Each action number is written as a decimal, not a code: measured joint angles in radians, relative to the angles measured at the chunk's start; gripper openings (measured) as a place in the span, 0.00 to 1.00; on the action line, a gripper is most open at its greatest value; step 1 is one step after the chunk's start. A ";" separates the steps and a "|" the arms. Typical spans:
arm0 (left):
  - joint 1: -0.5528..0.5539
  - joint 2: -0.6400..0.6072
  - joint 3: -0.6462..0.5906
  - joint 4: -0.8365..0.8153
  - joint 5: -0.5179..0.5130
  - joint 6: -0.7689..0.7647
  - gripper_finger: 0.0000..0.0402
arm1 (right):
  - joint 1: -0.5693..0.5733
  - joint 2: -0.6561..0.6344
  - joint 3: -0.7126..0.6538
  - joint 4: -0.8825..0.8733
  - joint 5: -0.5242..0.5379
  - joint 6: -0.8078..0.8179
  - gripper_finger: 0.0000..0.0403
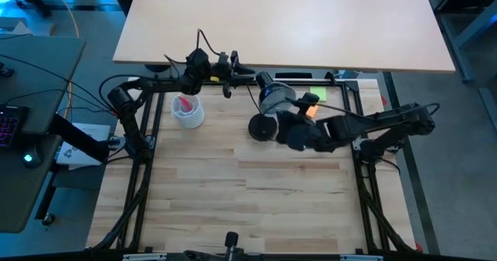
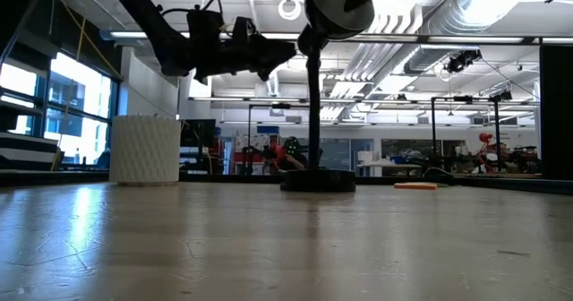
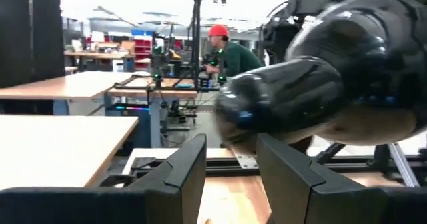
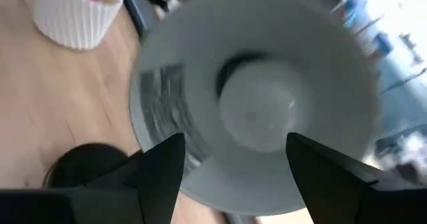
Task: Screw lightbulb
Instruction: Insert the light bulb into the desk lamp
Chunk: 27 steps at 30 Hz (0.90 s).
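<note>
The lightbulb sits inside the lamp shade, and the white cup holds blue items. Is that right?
One detail is wrong: the white cup holds pink items, as the high view shows. The lightbulb does sit inside the lamp shade.

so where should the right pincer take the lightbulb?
On the rounded glass dome of the lightbulb, straight in through the lamp shade's open mouth. The bulb sits base-first deep in the shade, so only the dome is exposed. The right pincer is open, lined up.

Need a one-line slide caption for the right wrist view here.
Right tool, fingers open, faces into the lamp shade where the white lightbulb sits; white cup on the table beyond.
</note>
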 joint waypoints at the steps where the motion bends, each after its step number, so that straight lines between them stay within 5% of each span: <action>1: -0.010 0.000 0.000 -0.001 -0.001 0.011 0.32 | -0.016 0.000 0.000 -0.014 -0.008 0.024 0.64; 13: -0.065 0.000 0.001 -0.062 -0.028 0.081 0.32 | -0.098 -0.004 0.000 0.040 -0.091 0.120 0.64; 27: -0.072 0.000 0.000 -0.097 -0.072 0.096 0.32 | -0.092 -0.006 0.000 0.103 -0.129 -0.003 0.64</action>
